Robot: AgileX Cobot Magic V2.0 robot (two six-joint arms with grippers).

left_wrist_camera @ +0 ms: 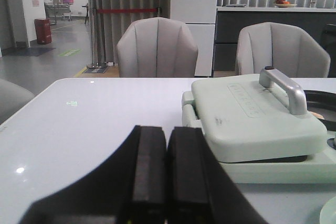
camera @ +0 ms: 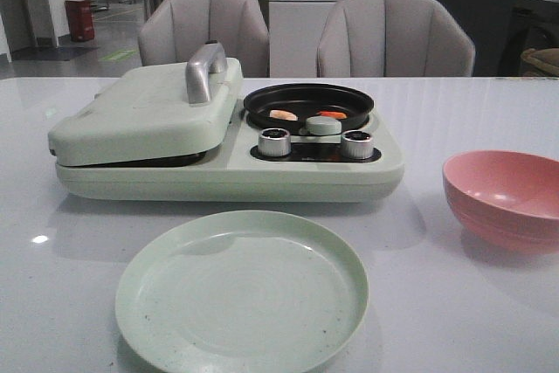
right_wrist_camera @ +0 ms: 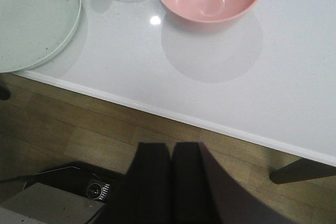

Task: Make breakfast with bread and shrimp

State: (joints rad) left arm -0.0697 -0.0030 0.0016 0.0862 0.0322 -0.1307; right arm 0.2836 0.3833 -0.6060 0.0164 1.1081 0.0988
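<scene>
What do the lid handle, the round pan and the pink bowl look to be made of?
Lid handle: brushed metal, judging by its silvery, softly reflective sheen. Round pan: dark, probably non-stick coated metal, matte black with faint gloss. Pink bowl: likely plastic or melamine, smooth with soft highlights; ceramic cannot be ruled out.

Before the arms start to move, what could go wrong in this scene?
1. The shrimp are tiny pieces in the black pan; the fingers could miss them or scrape the pan.
2. The lid is down, so any bread beneath is hidden.
3. The pink bowl sits near the table's right side; a sweep might knock it.
</scene>
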